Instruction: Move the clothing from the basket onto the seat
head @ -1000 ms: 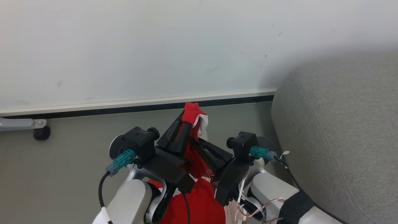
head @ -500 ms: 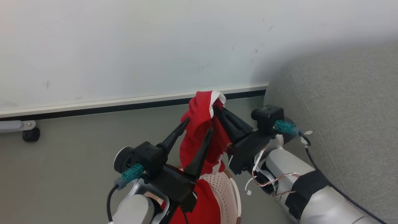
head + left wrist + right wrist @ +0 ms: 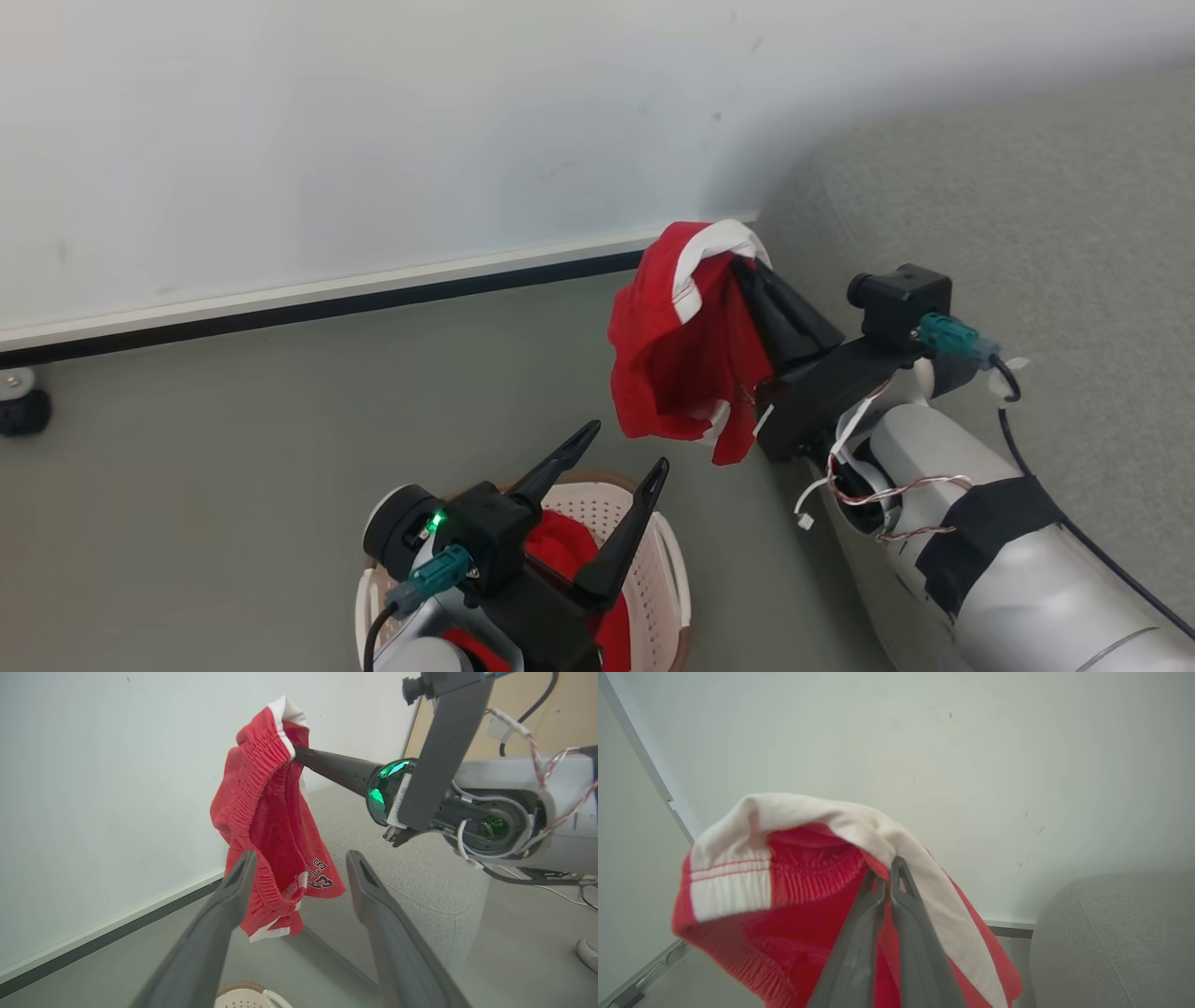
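Observation:
My right gripper (image 3: 739, 268) is shut on a red garment with white trim bands (image 3: 677, 359), which hangs in the air just left of the grey seat (image 3: 1027, 187). The right wrist view shows its fingers (image 3: 896, 877) pinched on the white band (image 3: 822, 812). My left gripper (image 3: 627, 446) stands open and empty over the cream basket (image 3: 670, 569), where a second red garment (image 3: 558, 551) lies. In the left wrist view the hanging garment (image 3: 266, 812) is beyond my open left fingers (image 3: 233, 891), apart from them.
A white wall with a dark baseboard (image 3: 327, 303) runs behind the grey floor (image 3: 233, 467). A black castor (image 3: 19, 413) sits at the far left. The seat's rounded edge (image 3: 420, 882) is across a strip of grey floor from the basket rim (image 3: 243, 995).
My left gripper has opened, let go of the garment and dropped back over the basket. The right gripper has carried the garment up and right towards the seat. The camera has turned.

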Robot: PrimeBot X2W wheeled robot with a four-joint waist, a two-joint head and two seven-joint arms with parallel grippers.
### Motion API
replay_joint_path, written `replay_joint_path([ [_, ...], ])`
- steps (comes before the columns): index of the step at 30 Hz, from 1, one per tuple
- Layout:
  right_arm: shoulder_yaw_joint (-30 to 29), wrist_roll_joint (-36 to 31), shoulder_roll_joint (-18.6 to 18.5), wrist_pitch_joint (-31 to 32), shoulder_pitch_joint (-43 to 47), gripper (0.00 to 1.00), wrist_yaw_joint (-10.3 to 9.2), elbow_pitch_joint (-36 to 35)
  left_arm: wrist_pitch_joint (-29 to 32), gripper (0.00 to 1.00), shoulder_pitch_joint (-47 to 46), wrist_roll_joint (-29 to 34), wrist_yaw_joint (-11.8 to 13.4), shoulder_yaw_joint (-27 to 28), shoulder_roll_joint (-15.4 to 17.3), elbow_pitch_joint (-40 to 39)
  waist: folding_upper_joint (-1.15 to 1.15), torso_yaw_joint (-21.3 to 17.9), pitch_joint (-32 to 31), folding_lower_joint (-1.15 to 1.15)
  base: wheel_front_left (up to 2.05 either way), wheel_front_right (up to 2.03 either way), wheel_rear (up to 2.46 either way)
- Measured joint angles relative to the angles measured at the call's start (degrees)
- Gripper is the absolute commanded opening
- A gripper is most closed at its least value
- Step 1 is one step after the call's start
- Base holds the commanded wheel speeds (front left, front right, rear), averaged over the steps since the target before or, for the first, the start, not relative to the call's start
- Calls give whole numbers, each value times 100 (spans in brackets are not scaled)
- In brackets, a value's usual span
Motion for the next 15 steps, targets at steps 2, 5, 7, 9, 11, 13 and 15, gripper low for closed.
replay_joint_path([
  [2, -66, 0, -38, -1, -14, 0, -29, -3, 36, 100, 31, 31, 0, -30, 38, -23, 0, -86, 44, 0, 0, 0, 0],
  [5, -171, 0, -110, -2, -41, 0, -62, -18, 56, 100, 32, 47, 0, -47, 86, -75, 0, -227, 114, 0, 0, 0, 0],
  [7, -252, 0, -147, -2, -59, 0, -93, -47, 102, 100, 32, 53, 1, -48, 110, -119, 0, -331, 163, 0, 0, 0, 0],
  [9, -334, 0, -182, -3, -82, 0, -101, -96, 130, 100, 32, 92, 1, -53, 118, -176, 0, -440, 214, 0, 0, 0, 0],
  [11, -398, -1, -233, -3, -90, 0, -122, -133, 155, 100, 31, 100, 1, -55, 136, -216, 0, -552, 266, 0, 0, 0, 0],
  [13, -479, -2, -298, -3, -90, 0, -147, -196, 202, 100, 26, 129, 1, -63, 176, -250, 0, -667, 323, 0, 0, 0, 0],
  [15, -567, -3, -360, -4, -91, 0, -152, -250, 233, 100, 16, 142, 1, -66, 208, -294, 0, -783, 384, 0, 0, 0, 0],
])
